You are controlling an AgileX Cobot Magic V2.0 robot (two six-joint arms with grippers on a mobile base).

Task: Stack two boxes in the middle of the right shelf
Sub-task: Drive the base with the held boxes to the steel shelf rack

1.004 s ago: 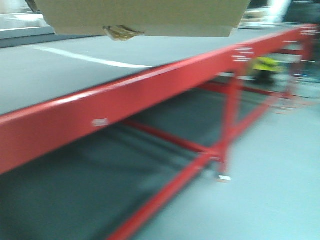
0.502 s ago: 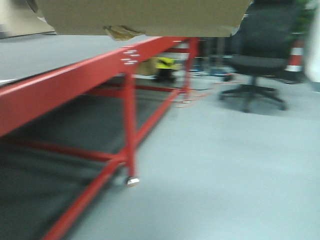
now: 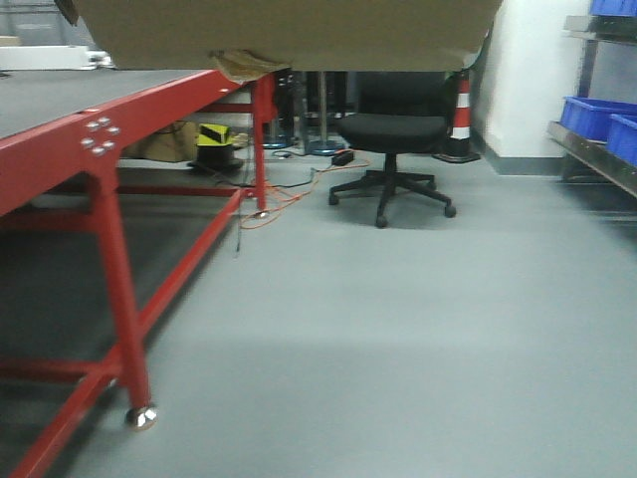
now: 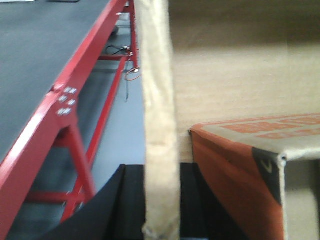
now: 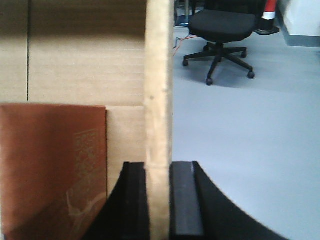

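A plain brown cardboard box (image 3: 289,35) hangs across the top of the front view, showing its underside and a wrinkled tuft of yellowish tape (image 3: 244,65). My left gripper (image 4: 160,200) is shut on the box's left wall (image 4: 159,100). My right gripper (image 5: 159,200) is shut on its right wall (image 5: 159,75). An orange printed panel (image 4: 235,170) lies inside the box. A steel shelf (image 3: 597,164) shows at the far right edge of the front view. A second box is under the red table.
A red-framed table (image 3: 60,149) with a caster foot (image 3: 141,418) runs along the left. A black office chair (image 3: 393,129) stands ahead, with a striped cone (image 3: 461,105) behind it. Cables (image 3: 289,199) trail on the grey floor. Blue bins (image 3: 587,112) sit on the shelf.
The view has swung to the right: the red table slid to the left, and the chair, cone and shelf with blue bins came into sight. The box stays held at the top.
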